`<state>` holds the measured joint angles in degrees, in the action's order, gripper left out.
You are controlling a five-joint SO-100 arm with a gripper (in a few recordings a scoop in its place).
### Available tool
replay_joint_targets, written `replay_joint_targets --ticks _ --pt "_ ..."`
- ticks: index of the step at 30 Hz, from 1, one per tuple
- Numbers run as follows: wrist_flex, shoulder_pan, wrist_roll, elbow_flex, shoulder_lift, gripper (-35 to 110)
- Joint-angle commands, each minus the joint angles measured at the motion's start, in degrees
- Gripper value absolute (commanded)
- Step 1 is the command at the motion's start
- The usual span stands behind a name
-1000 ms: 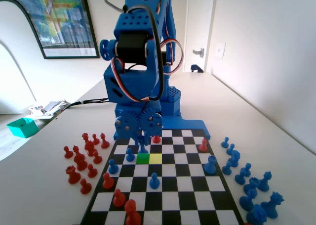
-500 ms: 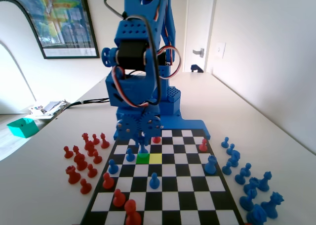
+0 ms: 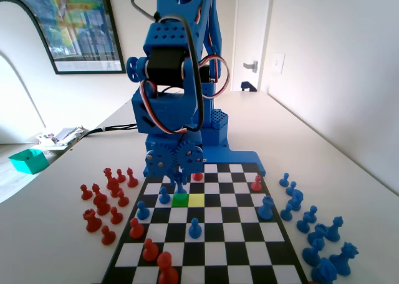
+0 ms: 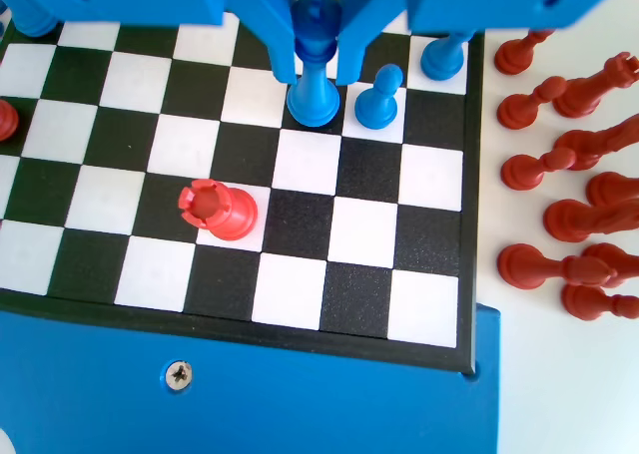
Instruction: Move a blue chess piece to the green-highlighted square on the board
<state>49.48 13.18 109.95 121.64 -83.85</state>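
On the flat black-and-white chequered board we find the bright green-highlighted square occupied. On it the blue two-finger gripper clamps the slim blue plastic knob-headed piece, base apparently on the board. We judge transport near complete: now release.

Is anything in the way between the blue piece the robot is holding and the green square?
Nothing visible is. The jaws hold the blue chess piece on the green-highlighted square in the fixed view. The nearest blue pawn stands off to that square's left.
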Motion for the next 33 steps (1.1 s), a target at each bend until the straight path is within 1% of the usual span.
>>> replay_joint_targets --ticks 1,6,19,25,33 --pt "0.09 0.26 -0.09 -2.29 -1.14 3" --pt "-0.88 0.26 -0.44 -2.37 -0.44 4" --pt "-0.44 0.35 -1.05 -3.16 -0.44 17" --pt "4.39 -0.09 -0.7 -5.36 -1.05 18" --pt "15.56 -0.7 -0.26 -11.07 -5.01 17"
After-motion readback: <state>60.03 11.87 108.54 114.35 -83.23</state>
